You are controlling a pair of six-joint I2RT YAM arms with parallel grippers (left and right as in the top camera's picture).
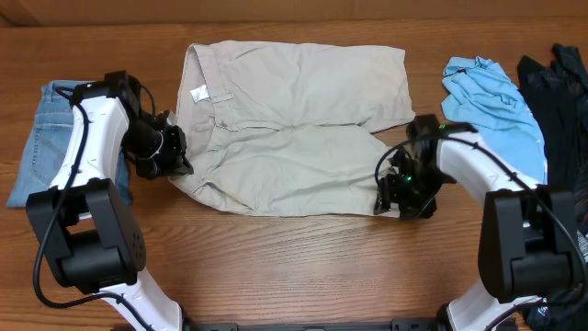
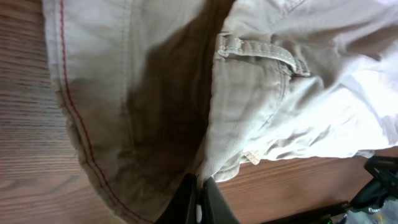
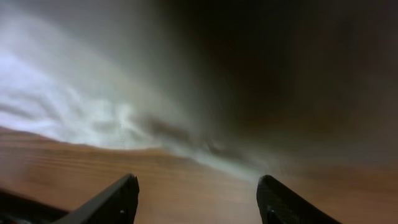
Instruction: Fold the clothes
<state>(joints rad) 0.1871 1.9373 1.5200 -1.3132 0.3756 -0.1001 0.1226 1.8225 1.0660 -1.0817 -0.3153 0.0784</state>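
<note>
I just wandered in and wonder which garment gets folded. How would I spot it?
On the wooden table, look to the middle, between the blue jeans at the left and the light blue shirt at the right. The pale beige shorts lie spread there: the only cream-coloured piece, with a small white label inside the waistband.

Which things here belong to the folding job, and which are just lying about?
Job: beige shorts; left gripper, shut on their waist end; right gripper, open at a leg hem.
Lying about: blue jeans beside the left arm; light blue shirt and dark garment beside the right arm.
</note>
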